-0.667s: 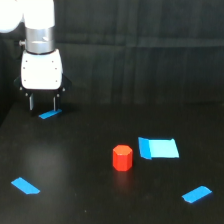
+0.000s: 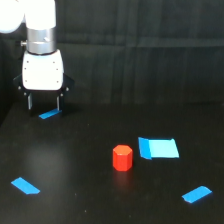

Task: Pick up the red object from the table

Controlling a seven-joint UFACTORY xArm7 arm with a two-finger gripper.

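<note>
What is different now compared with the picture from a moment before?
The pincer has shifted slightly toward the exterior view's right, toward the red object. It holds nothing and is far from the object. The red object, the blue rectangle and the blue strips on the table stayed where they were.

The setting looks like a robotics lab test cell: a flat matte black table (image 2: 100, 200) backed by a dark curtain (image 2: 150, 50), bright blue tape strips (image 2: 25, 185) marking positions near and far, and a white-and-grey industrial robot arm (image 2: 40, 30) at far left.
</note>
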